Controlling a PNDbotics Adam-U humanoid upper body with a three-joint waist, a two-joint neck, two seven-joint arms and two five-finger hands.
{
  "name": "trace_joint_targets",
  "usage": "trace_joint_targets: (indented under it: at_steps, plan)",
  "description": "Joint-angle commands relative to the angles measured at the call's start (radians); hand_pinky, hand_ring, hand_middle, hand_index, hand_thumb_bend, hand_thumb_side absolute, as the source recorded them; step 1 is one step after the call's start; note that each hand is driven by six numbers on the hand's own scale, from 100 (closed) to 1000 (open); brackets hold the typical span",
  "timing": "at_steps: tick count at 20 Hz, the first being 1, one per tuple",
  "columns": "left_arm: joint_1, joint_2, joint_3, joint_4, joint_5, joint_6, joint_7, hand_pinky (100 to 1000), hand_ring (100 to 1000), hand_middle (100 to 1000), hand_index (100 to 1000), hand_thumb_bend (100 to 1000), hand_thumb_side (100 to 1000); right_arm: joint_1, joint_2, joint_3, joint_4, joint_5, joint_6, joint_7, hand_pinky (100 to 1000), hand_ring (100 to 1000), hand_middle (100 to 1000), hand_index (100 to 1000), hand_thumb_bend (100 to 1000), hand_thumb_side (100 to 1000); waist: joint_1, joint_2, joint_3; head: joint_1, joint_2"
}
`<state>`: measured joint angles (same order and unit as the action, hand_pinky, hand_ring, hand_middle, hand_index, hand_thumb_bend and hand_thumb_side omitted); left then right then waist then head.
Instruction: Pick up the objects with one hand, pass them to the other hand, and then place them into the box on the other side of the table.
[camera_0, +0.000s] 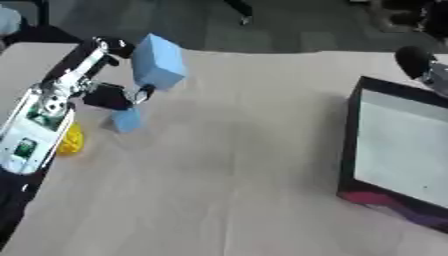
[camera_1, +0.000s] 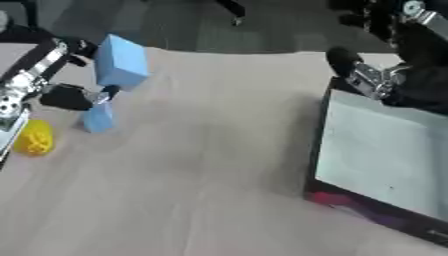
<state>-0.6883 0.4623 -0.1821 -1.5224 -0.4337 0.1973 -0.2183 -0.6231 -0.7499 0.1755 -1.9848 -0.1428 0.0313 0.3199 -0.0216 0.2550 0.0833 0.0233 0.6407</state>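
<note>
A large light-blue block (camera_0: 159, 61) is held above the table at the upper left, pinched by my left hand (camera_0: 111, 70), with fingers at its top left and a thumb at its lower edge. Just below it a smaller blue block (camera_0: 126, 120) stands on the table. A yellow knobbly object (camera_1: 36, 138) lies at the left edge, partly behind my left forearm. At the right side the black-walled box (camera_1: 320, 145) with a pale bottom sits open. My right hand (camera_1: 363, 75) hovers over the box's far left corner; its fingers are not clear.
The table is covered with a tan cloth (camera_0: 227, 165) that runs wide between the blocks and the box. The table's far edge runs along the top, with dark floor beyond. My left forearm (camera_0: 39, 125) lies along the left edge.
</note>
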Motion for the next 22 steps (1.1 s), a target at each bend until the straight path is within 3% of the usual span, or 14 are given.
trace_joint_targets:
  at_steps: [1, 5, 16, 22]
  plan:
    - [-0.001, -0.042, -0.005, -0.024, -0.003, -0.019, 0.035, 789, 797, 644, 521, 100, 100, -0.051, 0.006, 0.046, -0.015, 0.039, 0.024, 0.036, 977, 1000, 1000, 983, 243, 496, -0.011, -0.039, 0.001, -0.007, 0.007]
    - [0.013, -0.081, -0.015, -0.033, -0.039, -0.054, 0.069, 790, 798, 639, 517, 100, 100, -0.090, 0.028, 0.078, -0.015, 0.083, 0.058, 0.083, 976, 1000, 1000, 982, 256, 487, -0.012, -0.041, 0.002, -0.012, 0.010]
    - [0.031, -0.144, -0.038, -0.044, -0.082, -0.091, 0.090, 785, 794, 628, 512, 100, 100, -0.158, 0.062, 0.136, -0.006, 0.166, 0.108, 0.116, 967, 1000, 1000, 967, 292, 439, -0.015, -0.041, 0.010, -0.034, 0.017]
    - [0.034, -0.167, -0.053, -0.056, -0.103, -0.124, 0.105, 784, 794, 624, 508, 100, 100, -0.201, 0.093, 0.175, 0.062, 0.214, 0.101, 0.134, 962, 1000, 1000, 968, 335, 414, -0.016, -0.040, 0.016, -0.040, 0.018]
